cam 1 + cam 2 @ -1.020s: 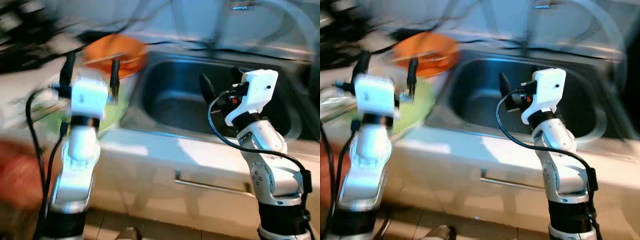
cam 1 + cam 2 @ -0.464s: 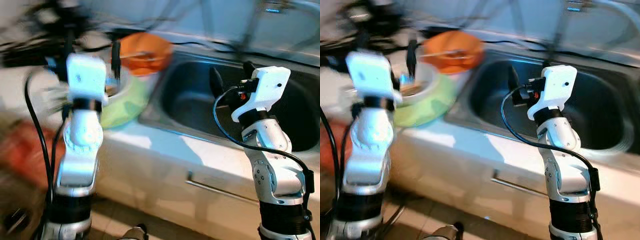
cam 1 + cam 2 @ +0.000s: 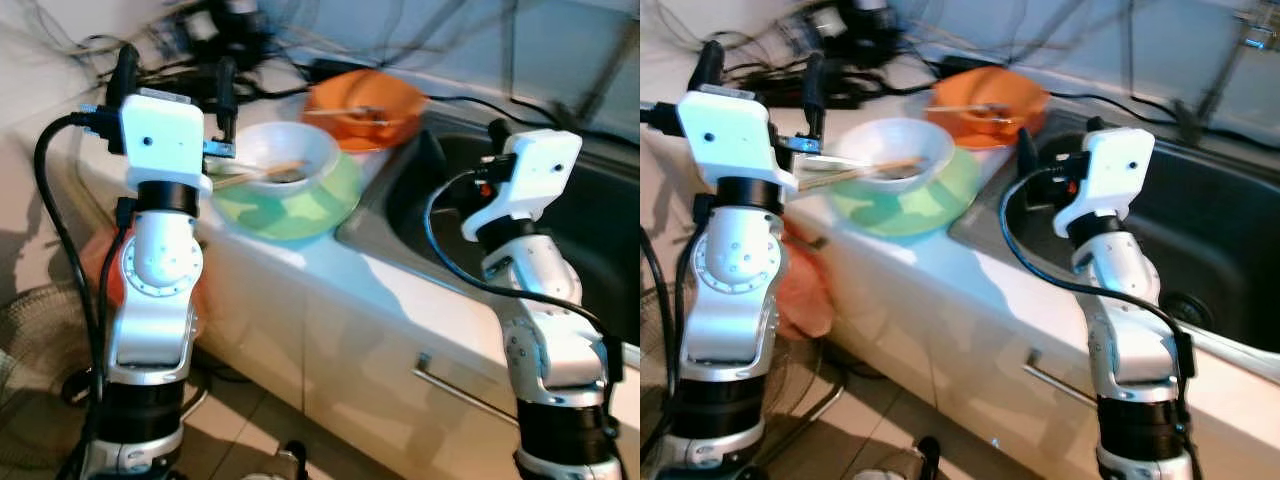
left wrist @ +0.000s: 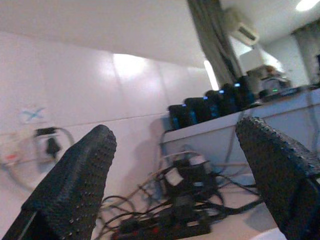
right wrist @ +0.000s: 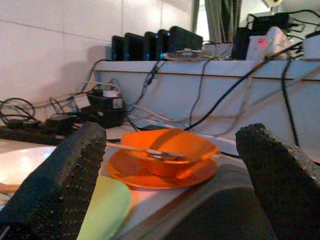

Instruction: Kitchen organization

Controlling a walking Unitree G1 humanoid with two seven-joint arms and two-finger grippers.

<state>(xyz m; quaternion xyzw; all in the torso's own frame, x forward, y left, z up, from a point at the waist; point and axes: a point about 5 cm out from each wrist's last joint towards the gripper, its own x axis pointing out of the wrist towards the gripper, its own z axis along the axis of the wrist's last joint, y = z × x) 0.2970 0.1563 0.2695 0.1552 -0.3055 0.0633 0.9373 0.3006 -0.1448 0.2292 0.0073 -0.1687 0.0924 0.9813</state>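
While both arms are raised with nothing held, the left end effector (image 3: 172, 73) spread open beside the white bowl with chopsticks (image 3: 287, 180), the orange bowl (image 3: 365, 100) sits untouched on the tabletop (image 3: 330, 270) by the sink (image 3: 1210, 250), right end effector (image 5: 175, 165) open, so tidying seems barely begun.

We see bright, cool light glaring off the bench (image 3: 330, 262), soft shadows below, and slightly blurred backgrounds.

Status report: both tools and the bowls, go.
Left tool open, raised beside the white bowl. Right tool open, empty, facing the orange bowl. White bowl sits on a green plate holding chopsticks. Cables clutter counter behind.
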